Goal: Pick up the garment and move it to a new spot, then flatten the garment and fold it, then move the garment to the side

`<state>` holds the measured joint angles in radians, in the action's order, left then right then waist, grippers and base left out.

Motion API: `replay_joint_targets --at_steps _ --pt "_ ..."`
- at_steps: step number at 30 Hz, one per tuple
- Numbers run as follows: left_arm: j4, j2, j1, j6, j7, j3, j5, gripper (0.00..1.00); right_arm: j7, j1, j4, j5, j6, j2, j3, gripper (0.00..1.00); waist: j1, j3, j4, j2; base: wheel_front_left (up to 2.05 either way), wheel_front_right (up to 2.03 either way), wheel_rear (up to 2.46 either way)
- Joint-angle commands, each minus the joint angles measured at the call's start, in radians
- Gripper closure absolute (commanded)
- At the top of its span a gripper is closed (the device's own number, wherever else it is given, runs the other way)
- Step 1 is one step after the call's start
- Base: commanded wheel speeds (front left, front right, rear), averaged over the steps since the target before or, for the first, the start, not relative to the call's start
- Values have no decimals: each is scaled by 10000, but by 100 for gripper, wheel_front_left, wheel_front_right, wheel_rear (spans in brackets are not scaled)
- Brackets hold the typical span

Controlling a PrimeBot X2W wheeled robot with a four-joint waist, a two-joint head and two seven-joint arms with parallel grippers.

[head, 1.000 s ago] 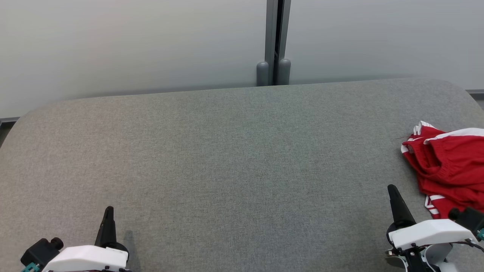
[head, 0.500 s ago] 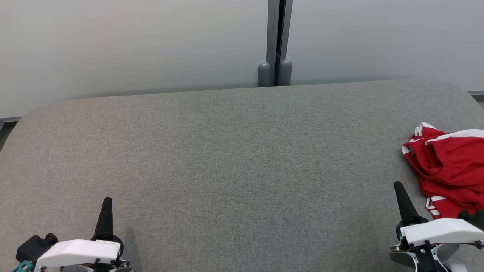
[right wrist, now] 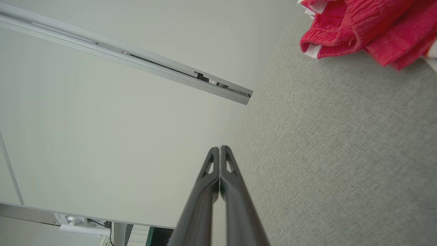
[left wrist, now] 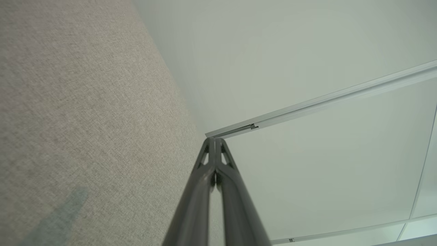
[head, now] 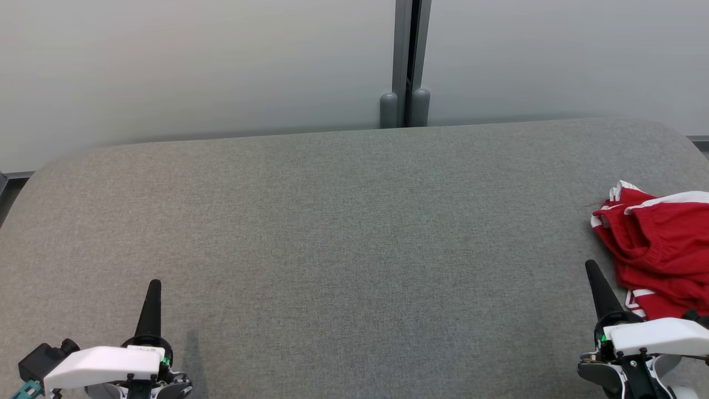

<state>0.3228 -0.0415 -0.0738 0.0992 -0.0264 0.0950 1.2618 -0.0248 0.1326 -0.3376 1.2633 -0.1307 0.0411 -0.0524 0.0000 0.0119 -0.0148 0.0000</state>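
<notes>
The garment (head: 659,244) is a crumpled red piece with white stripes, lying at the right edge of the grey table (head: 343,233); part of it runs out of the head view. It also shows at the top right of the right wrist view as the garment (right wrist: 358,27). My right gripper (head: 591,269) stands shut at the lower right, just left of the garment and apart from it; its tips (right wrist: 220,148) are pressed together with nothing between. At the lower left, my left gripper (head: 154,285) is shut and empty, its tips (left wrist: 215,139) closed.
A pale wall with a grey vertical post (head: 407,61) rises behind the table's far edge. The table's corners are rounded. Wide bare grey fabric lies between the two grippers.
Both grippers have risen a little, the right one also drifting right toward the garment. The view itself has shifted slightly. The garment lies as before.
</notes>
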Motion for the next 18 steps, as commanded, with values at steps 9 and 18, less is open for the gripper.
replay_joint_targets --at_steps 9,18 --pt "-280 -78 -281 134 -223 89 936 100 -260 -86 326 933 -1 101 -193 100 0 -18 30 0 0 0 0" --pt "-435 -88 -341 186 -424 124 1647 100 -450 -130 517 1657 -1 109 -308 100 0 -36 60 0 0 0 0"
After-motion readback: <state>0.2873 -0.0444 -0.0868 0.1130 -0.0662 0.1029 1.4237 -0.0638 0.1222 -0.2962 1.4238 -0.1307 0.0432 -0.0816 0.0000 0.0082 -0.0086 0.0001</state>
